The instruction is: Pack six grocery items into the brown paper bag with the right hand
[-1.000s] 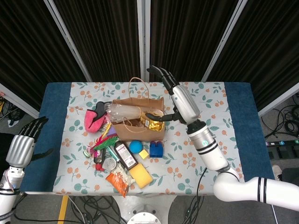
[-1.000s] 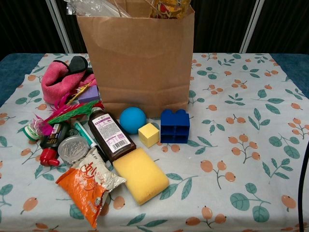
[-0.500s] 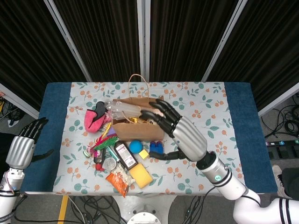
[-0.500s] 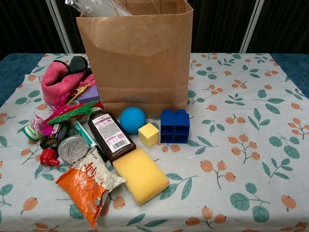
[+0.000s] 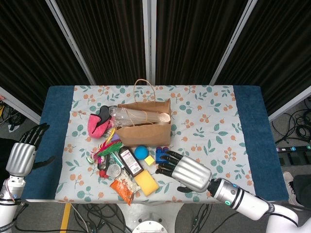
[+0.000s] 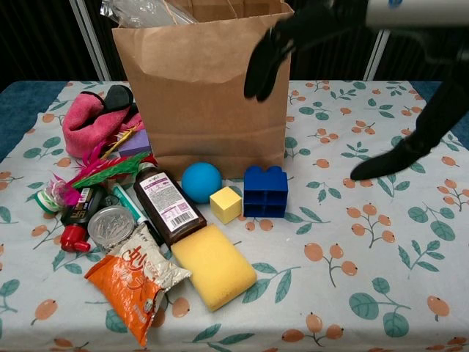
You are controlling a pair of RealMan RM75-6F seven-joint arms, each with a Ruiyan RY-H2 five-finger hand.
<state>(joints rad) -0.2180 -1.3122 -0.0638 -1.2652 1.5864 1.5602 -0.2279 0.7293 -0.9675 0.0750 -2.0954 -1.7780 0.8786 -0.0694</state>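
The brown paper bag (image 5: 144, 130) (image 6: 205, 95) stands upright mid-table with a clear plastic pack sticking out of its top. In front of it lie a blue ball (image 6: 201, 182), a yellow cube (image 6: 226, 204), a blue block (image 6: 265, 191), a yellow sponge (image 6: 213, 265), a dark bottle (image 6: 167, 207) and an orange snack bag (image 6: 135, 281). My right hand (image 5: 187, 171) (image 6: 344, 44) hovers open, fingers spread, above the blue block and holds nothing. My left hand (image 5: 22, 154) hangs open off the table's left edge.
A pink cloth (image 5: 98, 124) with a black item lies left of the bag. Coloured feathers, a round tin (image 6: 110, 224) and small bottles crowd the front left. The floral cloth (image 5: 218, 126) to the right of the bag is bare.
My right hand has let the gold packet drop into the bag, then drawn back from the bag's top toward the front of the table, lower and nearer. The left hand has not moved.
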